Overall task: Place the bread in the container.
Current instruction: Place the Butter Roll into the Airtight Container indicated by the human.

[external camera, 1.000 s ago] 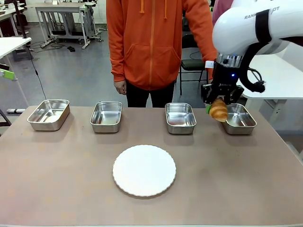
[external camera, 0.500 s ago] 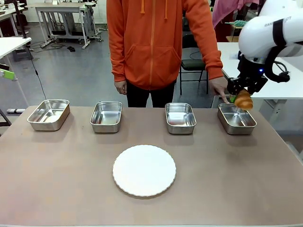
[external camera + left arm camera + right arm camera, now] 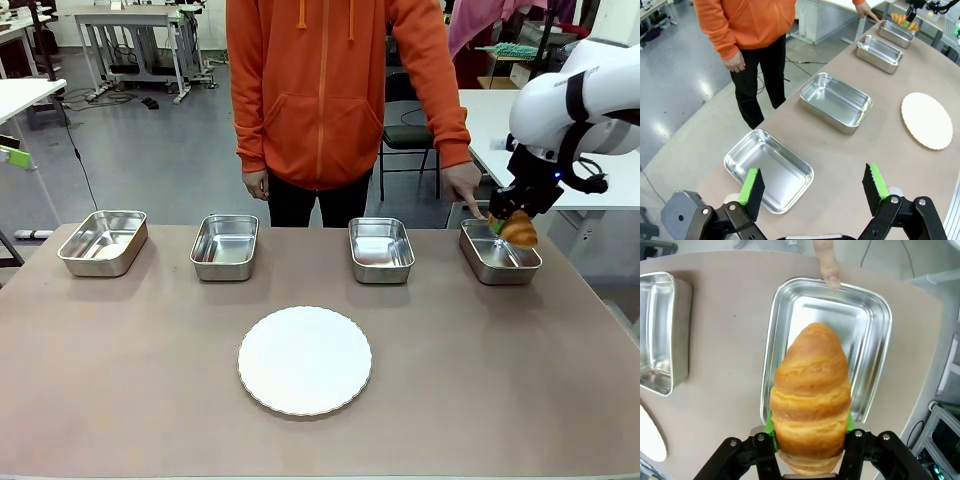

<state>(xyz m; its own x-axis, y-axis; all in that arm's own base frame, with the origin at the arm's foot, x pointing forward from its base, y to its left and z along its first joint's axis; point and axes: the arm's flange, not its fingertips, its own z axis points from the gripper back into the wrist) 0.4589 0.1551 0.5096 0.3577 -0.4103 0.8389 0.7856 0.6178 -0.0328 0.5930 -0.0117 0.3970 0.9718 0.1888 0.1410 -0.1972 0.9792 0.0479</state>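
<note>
Right wrist view puts us close on our right hand [image 3: 810, 440], whose two fingers are clenched on the croissant [image 3: 811, 397]; green pads show at either side of its lower end, and its tip points away from us. Directly beyond the croissant lies the steel pan [image 3: 771, 340], its long side running away from the camera, and the croissant hangs above its near part without touching the bottom. At the pan's far rim a person's fingertip [image 3: 827, 265] rests on the metal edge. From the front, our right hand [image 3: 512, 222] holds the croissant [image 3: 520, 231] over the far right corner of the rightmost pan [image 3: 497, 268], with the person's hand [image 3: 466, 190] pointing down at that pan's far left corner. Three more pans stand in a row along the far side of the desk [image 3: 150, 380]: one [image 3: 380, 249] just left of the target, one [image 3: 224, 246] left of the middle, and one [image 3: 102, 241] at the far left. A round white plate [image 3: 305, 360] sits nearer us, in the middle of the desk. In the left wrist view our left hand [image 3: 812, 187] hangs spread wide with nothing between its pads, off to the side of the nearest pan [image 3: 767, 167] in that row.
</note>
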